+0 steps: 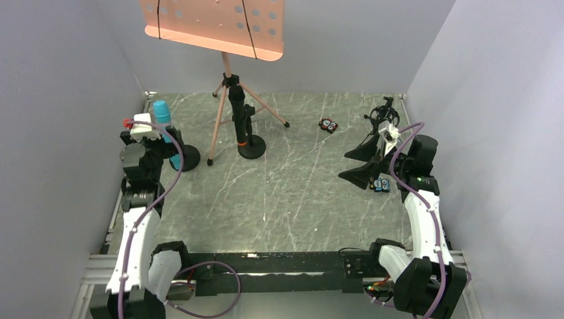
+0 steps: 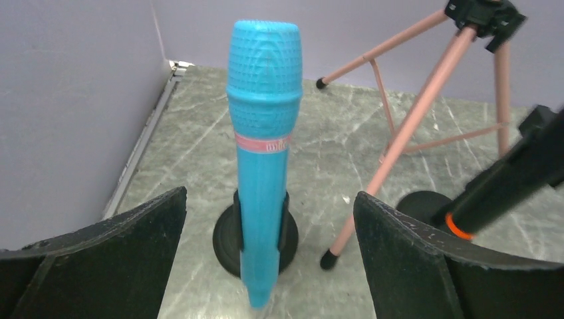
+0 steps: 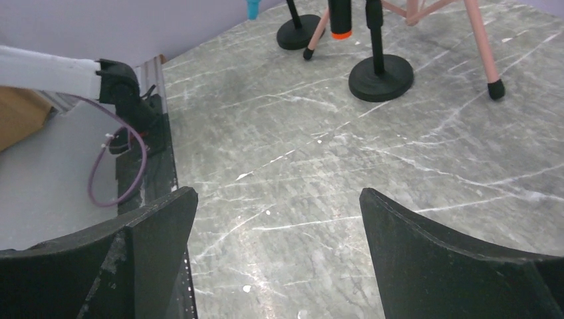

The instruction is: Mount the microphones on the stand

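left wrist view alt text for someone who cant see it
A cyan-blue microphone stands upright in a black clip stand, between the fingers of the open left gripper. A pink tripod and an orange-ringed black microphone are at right.

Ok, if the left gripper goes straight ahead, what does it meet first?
The left gripper would probably meet the cyan microphone, upright in its round-based stand, first; depth is unclear.

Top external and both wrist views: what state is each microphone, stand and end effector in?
cyan microphone: upright, clipped into left desk stand, untouched.
black microphone with orange ring: upright at centre desk stand; whether it is clipped in is unclear.
pink tripod stand: erect, legs spread.
left end effector: open, fingers either side of the cyan microphone, apart from it.
right end effector: open, empty.
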### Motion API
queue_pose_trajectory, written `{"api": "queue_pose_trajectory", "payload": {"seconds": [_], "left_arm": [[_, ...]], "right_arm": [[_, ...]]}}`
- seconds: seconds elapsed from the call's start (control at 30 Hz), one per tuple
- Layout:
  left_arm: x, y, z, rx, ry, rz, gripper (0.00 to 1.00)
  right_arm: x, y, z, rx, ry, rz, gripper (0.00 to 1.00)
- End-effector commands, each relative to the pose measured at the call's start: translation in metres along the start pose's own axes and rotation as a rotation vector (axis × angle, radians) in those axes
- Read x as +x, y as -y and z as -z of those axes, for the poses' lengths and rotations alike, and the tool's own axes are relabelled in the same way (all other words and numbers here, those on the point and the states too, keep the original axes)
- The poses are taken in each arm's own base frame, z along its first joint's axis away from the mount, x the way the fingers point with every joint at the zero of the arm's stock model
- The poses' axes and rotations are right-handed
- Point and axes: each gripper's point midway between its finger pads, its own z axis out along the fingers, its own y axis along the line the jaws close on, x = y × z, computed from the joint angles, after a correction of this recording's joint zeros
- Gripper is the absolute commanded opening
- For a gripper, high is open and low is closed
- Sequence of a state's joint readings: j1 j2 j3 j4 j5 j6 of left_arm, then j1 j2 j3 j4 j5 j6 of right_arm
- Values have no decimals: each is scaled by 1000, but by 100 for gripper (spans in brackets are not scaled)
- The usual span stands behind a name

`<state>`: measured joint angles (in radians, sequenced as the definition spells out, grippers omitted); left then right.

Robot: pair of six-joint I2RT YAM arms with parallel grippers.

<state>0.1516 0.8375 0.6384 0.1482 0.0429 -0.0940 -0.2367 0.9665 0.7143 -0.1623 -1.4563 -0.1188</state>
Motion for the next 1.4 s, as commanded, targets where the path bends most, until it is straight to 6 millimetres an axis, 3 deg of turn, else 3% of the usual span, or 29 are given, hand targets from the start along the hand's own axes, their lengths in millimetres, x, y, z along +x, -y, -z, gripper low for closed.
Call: {"api": "queue_pose_trajectory", "payload": {"seconds": [0.0,0.23,0.3,0.37,0.47,0.63,0.9,1.07,1.37], "left_arm": [[7,15,41,56,-99,65,99],[36,85,95,444,-214,174,99],[45,91,103,493,-242,163,99],[55,91,106,501,-267,155,99],[64,92,108,501,-278,172,99],[56,99,116,544,-245,169,99],[52,98,125,532,-201,145,99],[53,96,125,522,-201,142,99],[57,94,123,507,-223,147,99]], "right_arm": [[-10,6,6,71,-23,137,99],[-26,20,20,194,-63,139,99],[-29,27,26,253,-101,104,100],[-34,40,34,359,-121,11,100],[-41,74,54,617,-111,-99,100],[-52,112,82,871,-69,-137,100],[-90,162,124,1204,88,-244,100],[-92,190,137,1316,177,-373,100],[-90,226,142,1389,327,-534,99]]}}
